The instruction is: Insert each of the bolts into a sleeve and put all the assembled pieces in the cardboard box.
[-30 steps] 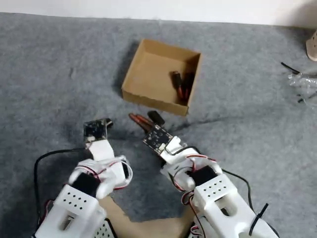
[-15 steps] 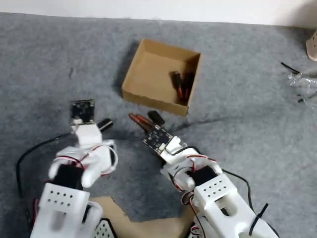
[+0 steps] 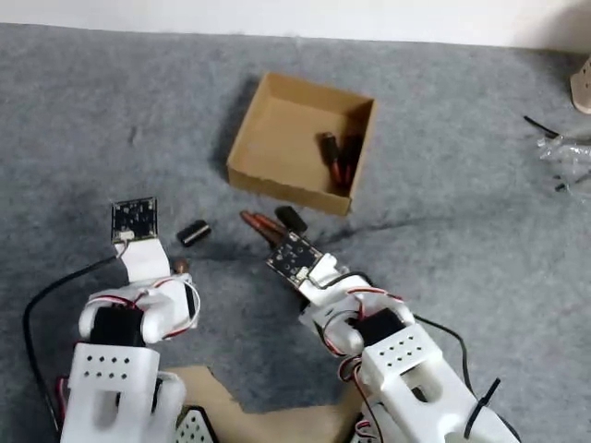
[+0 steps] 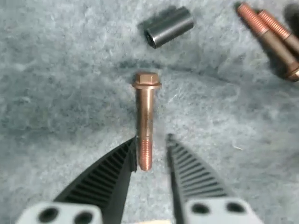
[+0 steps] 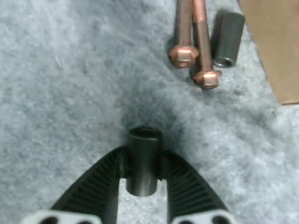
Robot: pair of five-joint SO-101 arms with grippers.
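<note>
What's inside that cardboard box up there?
Some assembled pieces, dark sleeves with reddish bolts, lie against one side wall of the cardboard box. Its near wall hides the floor strip just behind it.

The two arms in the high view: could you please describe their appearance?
The left arm and right arm have white plastic shells with hole grids, red-and-white wires at the joints and black trailing cables. The left tool and right tool have black ribbed tapering fingers.

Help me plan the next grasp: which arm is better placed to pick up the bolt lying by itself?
Left. The left gripper, open, straddles that bolt at its threaded end, while the right gripper is shut on a sleeve.
</note>
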